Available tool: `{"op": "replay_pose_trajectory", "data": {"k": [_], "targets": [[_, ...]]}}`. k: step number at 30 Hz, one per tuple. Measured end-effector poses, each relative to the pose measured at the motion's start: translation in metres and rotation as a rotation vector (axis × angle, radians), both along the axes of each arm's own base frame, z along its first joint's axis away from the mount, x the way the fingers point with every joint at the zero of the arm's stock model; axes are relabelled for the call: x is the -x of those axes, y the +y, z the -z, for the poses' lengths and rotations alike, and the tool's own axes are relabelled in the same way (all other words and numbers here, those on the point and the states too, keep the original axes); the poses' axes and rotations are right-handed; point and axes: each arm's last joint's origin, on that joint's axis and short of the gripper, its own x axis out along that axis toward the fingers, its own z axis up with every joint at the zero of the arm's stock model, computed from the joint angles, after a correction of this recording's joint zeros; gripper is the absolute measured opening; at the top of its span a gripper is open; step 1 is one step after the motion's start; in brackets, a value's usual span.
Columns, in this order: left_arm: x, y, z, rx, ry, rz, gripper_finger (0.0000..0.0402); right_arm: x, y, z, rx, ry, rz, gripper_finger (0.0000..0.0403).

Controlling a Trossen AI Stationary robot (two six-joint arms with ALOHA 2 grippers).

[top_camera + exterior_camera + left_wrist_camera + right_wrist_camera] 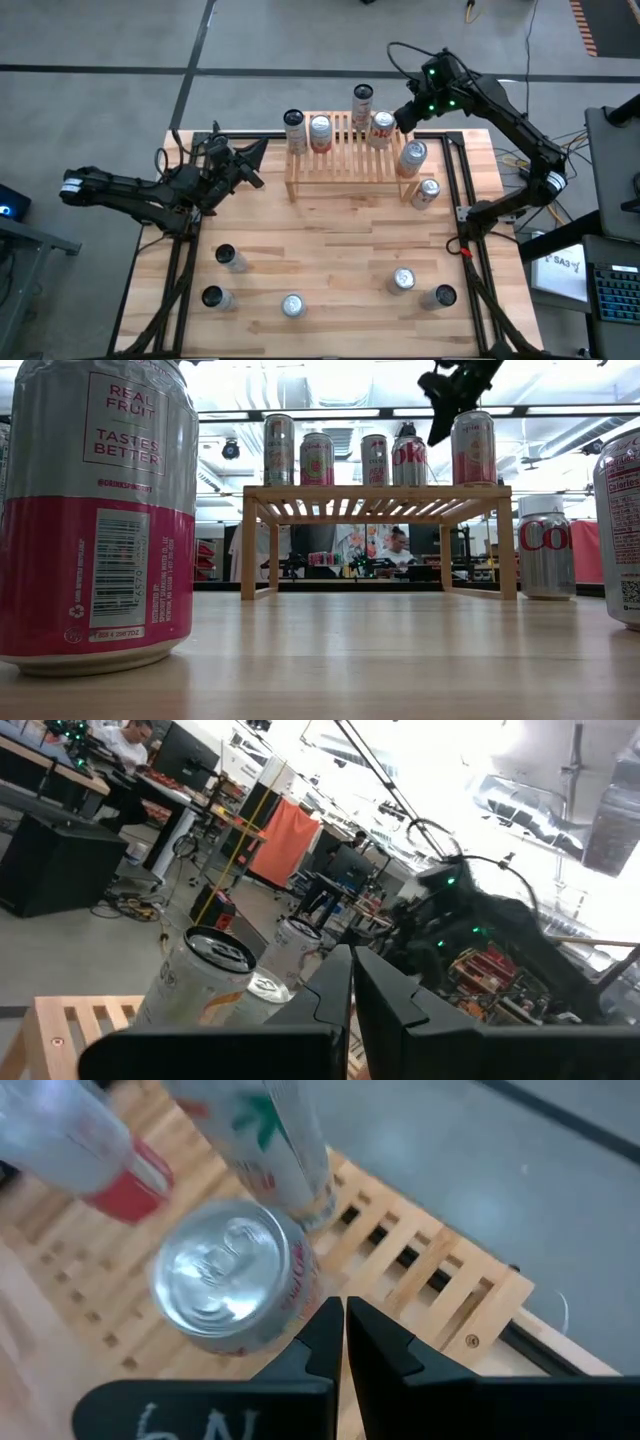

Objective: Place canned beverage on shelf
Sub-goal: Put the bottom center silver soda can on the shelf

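High view: right gripper hangs over the shelf right end, fingers together, empty; nearest can stands upright on the slats just beside it; left gripper, also closed, waits well off left.
Low view: that can is on the shelf; right gripper above, slightly right.
Right wrist view: can top sits just ahead of the closed tips, axis vertical.

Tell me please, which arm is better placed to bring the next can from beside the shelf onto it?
Probably the right. Its claw hangs shut over the shelf's right end, near one can standing beside it. The left claw waits shut off the shelf's left end.
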Motion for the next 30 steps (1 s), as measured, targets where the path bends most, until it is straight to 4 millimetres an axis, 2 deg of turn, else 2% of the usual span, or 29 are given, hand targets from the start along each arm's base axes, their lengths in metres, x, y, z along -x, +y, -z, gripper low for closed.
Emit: {"op": "replay_pose_trajectory", "data": {"k": [5,9,15,20,24,30], "targets": [[-0.011,-0.001,-0.019,-0.061,0.049,0.007,0.0,0.008,0.013,-0.025,0.021,-0.106,0.054,0.0011],[-0.015,-0.002,-0.041,-0.116,0.25,0.005,0.0,0.009,0.026,-0.043,0.004,-0.188,0.02,0.0011],[0.003,0.0,-0.068,-0.022,0.627,0.028,0.0,0.009,0.053,-0.066,0.011,-0.285,-0.037,0.0011],[0.026,0.002,-0.081,0.112,0.832,0.002,0.0,0.011,0.068,-0.08,0.017,-0.339,-0.067,0.0011],[0.031,0.002,-0.092,0.126,0.885,-0.009,0.0,0.011,0.067,-0.079,-0.002,-0.345,-0.006,0.0011],[0.021,0.002,-0.101,0.06,0.913,0.003,0.0,-0.005,0.052,-0.058,-0.082,-0.273,0.05,0.0011]]}}
